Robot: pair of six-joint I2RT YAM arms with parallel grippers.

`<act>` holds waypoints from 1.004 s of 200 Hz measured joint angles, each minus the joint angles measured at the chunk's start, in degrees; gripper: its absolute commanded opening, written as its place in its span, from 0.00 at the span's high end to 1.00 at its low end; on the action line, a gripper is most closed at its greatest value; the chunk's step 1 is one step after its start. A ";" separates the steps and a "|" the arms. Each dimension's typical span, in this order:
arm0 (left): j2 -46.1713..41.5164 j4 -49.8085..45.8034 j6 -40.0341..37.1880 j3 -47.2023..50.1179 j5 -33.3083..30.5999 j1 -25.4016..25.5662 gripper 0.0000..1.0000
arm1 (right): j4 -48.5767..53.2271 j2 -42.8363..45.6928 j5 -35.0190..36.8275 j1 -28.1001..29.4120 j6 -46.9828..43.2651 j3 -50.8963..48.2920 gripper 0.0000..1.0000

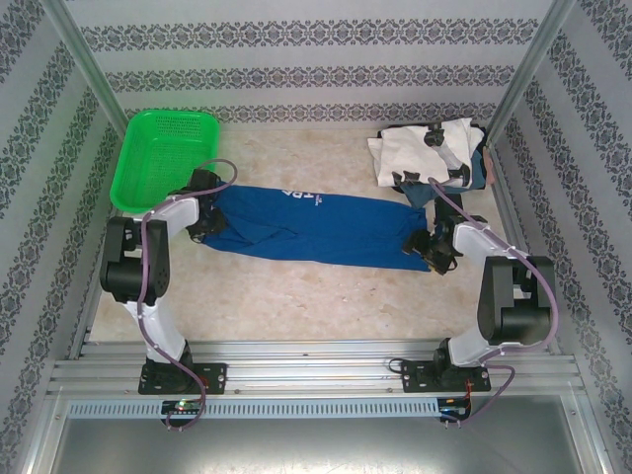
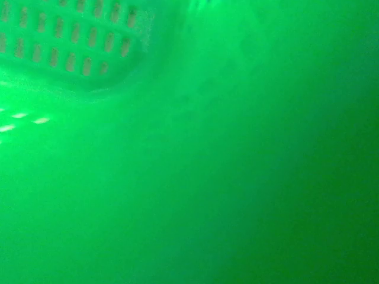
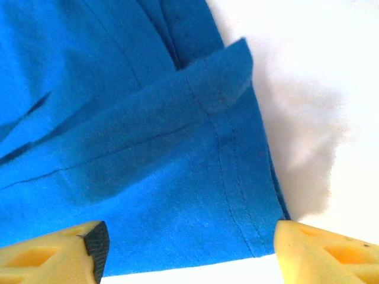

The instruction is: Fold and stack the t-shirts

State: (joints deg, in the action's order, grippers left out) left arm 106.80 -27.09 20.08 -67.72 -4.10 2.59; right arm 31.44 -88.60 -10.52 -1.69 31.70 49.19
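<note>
basket (image 1: 170, 115): green mesh, far-left corner of table | table (image 1: 296, 296): beige, mottled | walls (image 1: 296, 59): patterned

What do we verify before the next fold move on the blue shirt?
1. Right claw open, straddling the blue shirt hem: ok.
2. Right claw clamped on the cloth: not ok, fingers stand wide apart.
3. Left claw gripping the shirt's left end: cannot tell from above.
4. Left wrist's room beside the green basket: not ok, its mesh looms blurred right at the wrist camera.
5. Shirt lying as a long band between both arms: ok.
</note>
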 measured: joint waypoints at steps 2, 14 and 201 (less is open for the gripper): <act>0.11 -0.11 -0.26 -0.11 0.07 0.04 0.90 | 0.00 -0.04 0.02 0.04 0.04 0.04 0.31; 0.48 -0.33 -0.42 -0.31 0.44 0.37 0.96 | 0.00 -0.79 0.26 0.37 0.13 0.28 0.36; -32.44 -9.60 4.31 22.18 2.99 0.31 1.00 | 6.43 11.67 3.72 -0.07 1.60 -6.58 0.95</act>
State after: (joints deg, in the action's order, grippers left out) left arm 74.37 -36.69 24.38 -45.54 -1.10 2.90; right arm 37.87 -76.93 -6.81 -1.76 33.30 42.61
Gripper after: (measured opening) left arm 0.055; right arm 0.062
